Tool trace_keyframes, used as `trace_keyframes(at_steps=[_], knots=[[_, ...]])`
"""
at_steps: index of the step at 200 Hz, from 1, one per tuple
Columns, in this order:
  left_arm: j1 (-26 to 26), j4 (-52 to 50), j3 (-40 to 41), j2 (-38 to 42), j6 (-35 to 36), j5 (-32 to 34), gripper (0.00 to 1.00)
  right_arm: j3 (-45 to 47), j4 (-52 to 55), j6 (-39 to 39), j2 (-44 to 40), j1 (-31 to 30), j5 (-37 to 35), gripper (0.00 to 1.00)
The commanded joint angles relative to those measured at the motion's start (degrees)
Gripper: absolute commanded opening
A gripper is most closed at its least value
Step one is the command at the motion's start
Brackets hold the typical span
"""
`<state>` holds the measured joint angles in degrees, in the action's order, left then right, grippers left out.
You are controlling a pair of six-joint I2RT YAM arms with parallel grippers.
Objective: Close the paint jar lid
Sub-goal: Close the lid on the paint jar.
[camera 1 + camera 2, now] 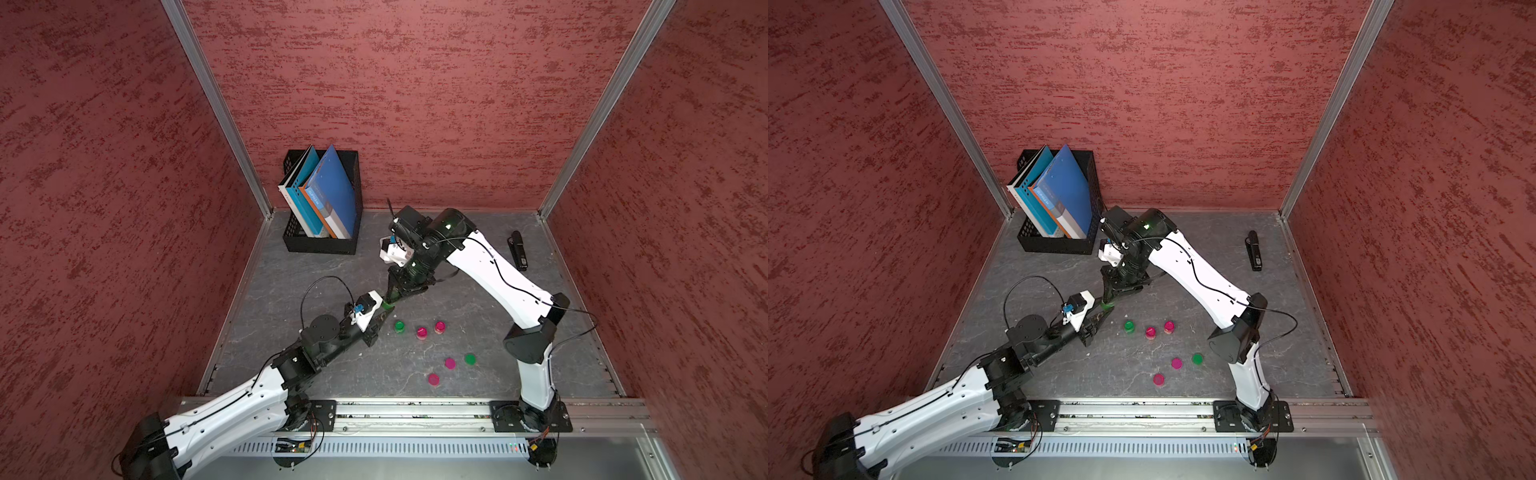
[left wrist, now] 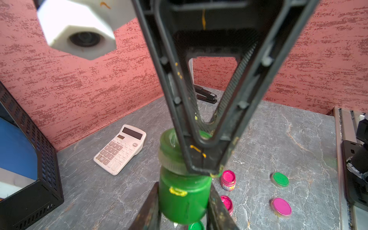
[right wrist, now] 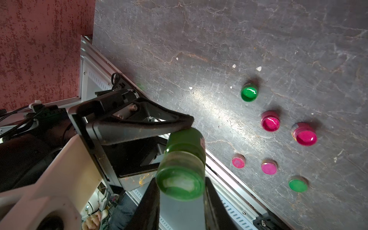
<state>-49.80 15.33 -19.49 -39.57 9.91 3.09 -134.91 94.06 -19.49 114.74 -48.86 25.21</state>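
Red stippled walls box in the grey marbled tabletop (image 1: 465, 307), and you have the small green paint jar (image 2: 185, 191) raised off that surface between the two arms, left of the table's middle in both top views. Your left gripper (image 2: 183, 208) pinches the jar's body from both sides. Your right gripper (image 3: 181, 186) is clamped on the round green screw lid (image 2: 170, 153) sitting on the jar's neck; you cannot tell whether the lid is fully threaded. Near the held jar, an uncapped green jar (image 1: 399, 326), an uncapped pink jar (image 1: 421, 332) and a second pink jar (image 1: 439, 327) stand in a loose row. Closer to the base rail lie a loose green lid (image 1: 470, 358), a loose pink lid (image 1: 450, 363) beside it and another pink lid (image 1: 433, 379). A black stapler (image 1: 517, 250), a pale calculator (image 2: 120, 149) and a black mesh file holder (image 1: 320, 249) with blue books sit well apart, toward the back wall.
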Motion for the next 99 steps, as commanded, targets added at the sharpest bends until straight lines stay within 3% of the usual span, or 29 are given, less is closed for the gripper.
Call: trace_keyframes(at_steps=[1, 99], knots=[[-0.21, 7.49, -0.33, 1.11, -0.05, 1.62, 0.28, 0.62, 9.13, -0.2, -1.27, -0.09, 0.09, 0.27], [-0.25, 14.09, -0.55, -1.06, -0.81, 2.89, 0.28, 3.75, 5.66, -0.73, -2.7, -0.09, 2.44, 0.27]])
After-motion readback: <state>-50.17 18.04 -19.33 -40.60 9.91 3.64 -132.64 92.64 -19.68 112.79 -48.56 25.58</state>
